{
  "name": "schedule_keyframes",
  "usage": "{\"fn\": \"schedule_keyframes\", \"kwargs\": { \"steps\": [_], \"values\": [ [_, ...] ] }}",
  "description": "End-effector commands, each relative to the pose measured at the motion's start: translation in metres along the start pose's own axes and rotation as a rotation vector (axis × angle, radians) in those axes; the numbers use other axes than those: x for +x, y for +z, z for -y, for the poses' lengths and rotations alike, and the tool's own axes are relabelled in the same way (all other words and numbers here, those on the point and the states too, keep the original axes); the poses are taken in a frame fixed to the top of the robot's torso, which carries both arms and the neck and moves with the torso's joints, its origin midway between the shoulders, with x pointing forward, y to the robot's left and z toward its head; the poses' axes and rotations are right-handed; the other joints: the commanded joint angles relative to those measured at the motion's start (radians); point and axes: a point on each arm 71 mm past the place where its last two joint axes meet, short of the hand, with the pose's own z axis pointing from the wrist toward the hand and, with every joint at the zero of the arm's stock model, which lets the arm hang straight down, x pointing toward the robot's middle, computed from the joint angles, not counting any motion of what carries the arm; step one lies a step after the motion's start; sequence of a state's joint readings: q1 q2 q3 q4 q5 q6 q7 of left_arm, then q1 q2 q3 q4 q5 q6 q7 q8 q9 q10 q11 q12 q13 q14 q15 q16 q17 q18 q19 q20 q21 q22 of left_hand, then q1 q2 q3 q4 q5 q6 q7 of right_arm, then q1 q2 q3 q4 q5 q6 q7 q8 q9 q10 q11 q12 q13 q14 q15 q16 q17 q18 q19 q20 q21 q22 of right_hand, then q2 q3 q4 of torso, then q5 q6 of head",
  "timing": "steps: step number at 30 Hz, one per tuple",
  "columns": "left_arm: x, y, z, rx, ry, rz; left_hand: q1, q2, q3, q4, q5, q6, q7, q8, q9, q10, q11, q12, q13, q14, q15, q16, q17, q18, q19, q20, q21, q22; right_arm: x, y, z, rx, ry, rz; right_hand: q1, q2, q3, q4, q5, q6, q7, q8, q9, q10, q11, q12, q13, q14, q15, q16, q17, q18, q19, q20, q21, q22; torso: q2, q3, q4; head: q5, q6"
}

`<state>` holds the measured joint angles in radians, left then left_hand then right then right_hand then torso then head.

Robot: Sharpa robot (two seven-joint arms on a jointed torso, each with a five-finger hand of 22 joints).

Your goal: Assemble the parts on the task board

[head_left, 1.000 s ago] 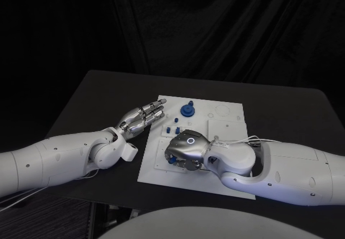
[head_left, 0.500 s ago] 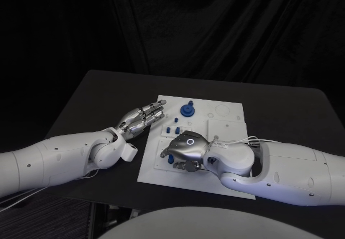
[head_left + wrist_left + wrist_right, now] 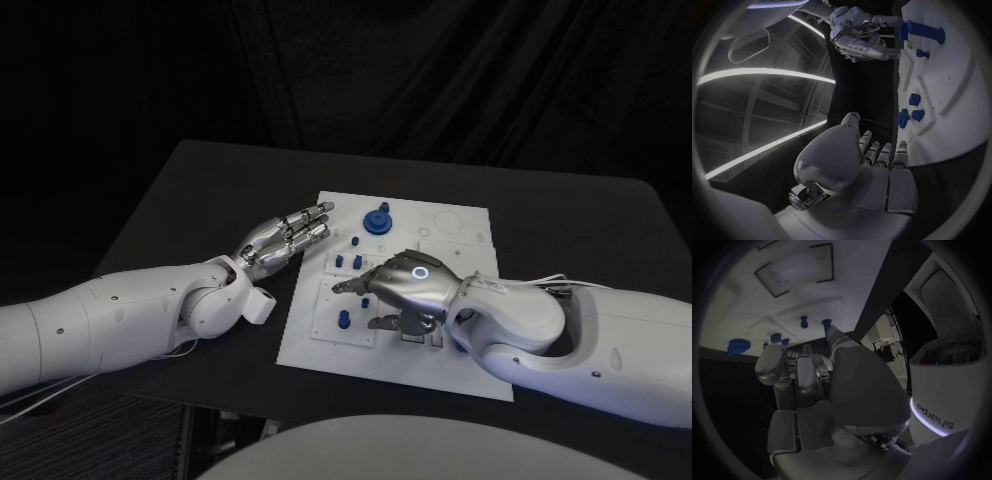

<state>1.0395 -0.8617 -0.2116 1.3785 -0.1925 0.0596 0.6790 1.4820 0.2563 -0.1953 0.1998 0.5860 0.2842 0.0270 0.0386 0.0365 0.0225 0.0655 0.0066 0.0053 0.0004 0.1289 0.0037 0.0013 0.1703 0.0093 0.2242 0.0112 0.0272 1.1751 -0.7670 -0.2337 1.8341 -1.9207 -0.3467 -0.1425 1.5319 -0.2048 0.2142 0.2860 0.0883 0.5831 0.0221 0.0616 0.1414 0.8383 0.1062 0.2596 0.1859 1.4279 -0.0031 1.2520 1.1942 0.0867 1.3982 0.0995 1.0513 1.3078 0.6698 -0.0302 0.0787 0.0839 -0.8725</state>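
Task board (image 3: 450, 225) is lying mid-table (image 3: 188, 190). Right hand (image 3: 405, 292) is hovering over its near half, fingers curled under & hiding what's beneath; can't tell if gripping. Left hand (image 3: 284, 235) is hanging beside the board's edge, fingers extended, holding nothing. Blue parts (image 3: 376, 219) are standing toward the far side.

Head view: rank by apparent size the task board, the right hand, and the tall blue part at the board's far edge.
1. task board, clearly the largest.
2. right hand, hovering over the board's middle; it is raised nearer the camera, so it may look bigger than it is.
3. tall blue part, by far the smallest.
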Motion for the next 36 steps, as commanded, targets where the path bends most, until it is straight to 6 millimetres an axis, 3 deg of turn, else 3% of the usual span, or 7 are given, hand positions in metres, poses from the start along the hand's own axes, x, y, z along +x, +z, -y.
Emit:
{"fn": "schedule_keyframes", "kwargs": {
  "steps": [1,8,12,17,18,28,36],
  "values": [
    [0.003,-0.001,0.002,0.042,-0.013,-0.012,0.001,-0.004,-0.001,-0.009,0.006,0.000,-0.001,0.006,0.001,0.001,0.007,0.000,0.001,0.000,0.000,-0.004,-0.001,-0.002,0.000,0.000,-0.004,-0.002,-0.028,-0.010,0.006,-0.008,0.072,0.236,0.010,0.004,0.004,0.005,0.003,-0.009,-0.005,-0.002,-0.004,-0.007,0.001,0.011,0.004,-0.002,0.001,0.000,0.001,0.011,-0.003,0.001,0.002,0.132,0.001,0.0000,0.0010,-0.013,0.000],
    [0.004,-0.002,0.002,0.047,-0.014,-0.009,-0.003,-0.004,0.000,-0.012,0.005,0.002,-0.002,0.006,0.001,0.001,0.009,0.000,0.001,0.000,-0.008,-0.004,-0.001,-0.004,-0.001,-0.009,-0.004,-0.002,-0.059,-0.046,0.041,0.141,0.177,0.308,0.020,0.054,0.039,0.000,0.051,0.169,0.043,0.047,0.015,0.045,-0.012,0.120,0.033,0.028,0.006,0.040,0.038,-0.001,0.029,0.003,0.067,0.148,0.000,0.0022,0.0014,-0.033,0.000],
    [0.003,-0.005,0.003,0.049,-0.012,-0.002,-0.002,-0.004,0.000,-0.015,0.007,0.002,-0.002,0.006,0.001,0.001,0.009,0.000,0.001,0.000,-0.009,-0.004,-0.001,-0.005,-0.001,-0.011,-0.004,-0.002,-0.057,-0.072,0.069,0.319,0.274,0.234,0.045,0.057,0.061,-0.022,0.107,0.247,0.078,0.075,0.024,0.179,-0.070,0.331,0.147,0.012,-0.034,0.000,-0.005,0.012,0.011,-0.024,0.014,0.133,-0.003,0.0010,-0.0043,-0.046,0.000],
    [0.002,-0.009,0.005,0.066,-0.002,0.013,-0.005,-0.003,0.001,-0.019,0.008,-0.003,-0.015,0.005,0.000,-0.001,0.011,-0.001,0.001,0.000,-0.010,-0.004,-0.001,-0.008,0.000,-0.015,-0.003,-0.001,-0.041,-0.107,0.099,0.600,0.322,0.052,-0.103,0.065,-0.008,-0.002,0.084,0.369,0.072,0.183,0.084,0.453,-0.094,1.135,1.049,0.032,-0.050,0.042,0.049,0.007,0.019,-0.044,0.020,0.138,-0.003,-0.0004,-0.0048,-0.067,0.000],
    [0.002,-0.009,0.006,0.068,0.000,0.016,-0.009,-0.003,0.000,-0.019,0.008,-0.002,-0.018,0.005,0.001,-0.002,0.005,-0.001,0.000,0.000,-0.012,-0.004,-0.001,-0.008,0.000,-0.017,-0.003,-0.001,-0.039,-0.114,0.103,0.644,0.321,0.032,-0.301,0.080,-0.064,0.009,0.078,0.426,0.070,0.223,0.105,0.572,-0.086,1.217,1.190,0.073,-0.036,0.128,0.145,-0.014,0.059,-0.042,0.134,0.168,-0.003,-0.0007,-0.0042,-0.071,0.000],
    [0.003,-0.011,0.007,0.080,0.005,0.023,-0.015,-0.002,0.000,-0.026,0.014,-0.002,-0.018,0.005,0.001,-0.017,-0.041,-0.005,-0.004,0.000,-0.010,-0.004,-0.001,-0.010,0.001,-0.016,-0.003,-0.001,-0.020,-0.158,0.114,0.914,0.322,-0.095,-0.487,0.089,-0.091,0.007,0.171,0.381,0.018,0.451,0.378,0.732,-0.135,1.311,1.385,0.143,-0.084,0.319,0.377,-0.074,0.156,-0.078,0.464,0.246,0.001,-0.0040,-0.0043,-0.101,0.000],
    [0.003,-0.010,0.007,0.076,0.004,0.022,-0.014,0.001,0.003,-0.030,0.018,-0.001,-0.023,0.005,0.001,-0.014,-0.028,-0.004,-0.002,0.000,-0.008,-0.004,-0.001,-0.009,0.002,-0.014,-0.002,0.000,-0.005,-0.163,0.103,0.935,0.343,-0.159,-0.520,0.081,-0.094,0.010,0.156,0.357,0.017,0.479,0.430,0.732,-0.134,1.311,1.385,0.143,-0.085,0.319,0.377,-0.070,0.149,-0.079,0.452,0.241,0.005,-0.0031,-0.0065,-0.115,0.000]
  ]
}}
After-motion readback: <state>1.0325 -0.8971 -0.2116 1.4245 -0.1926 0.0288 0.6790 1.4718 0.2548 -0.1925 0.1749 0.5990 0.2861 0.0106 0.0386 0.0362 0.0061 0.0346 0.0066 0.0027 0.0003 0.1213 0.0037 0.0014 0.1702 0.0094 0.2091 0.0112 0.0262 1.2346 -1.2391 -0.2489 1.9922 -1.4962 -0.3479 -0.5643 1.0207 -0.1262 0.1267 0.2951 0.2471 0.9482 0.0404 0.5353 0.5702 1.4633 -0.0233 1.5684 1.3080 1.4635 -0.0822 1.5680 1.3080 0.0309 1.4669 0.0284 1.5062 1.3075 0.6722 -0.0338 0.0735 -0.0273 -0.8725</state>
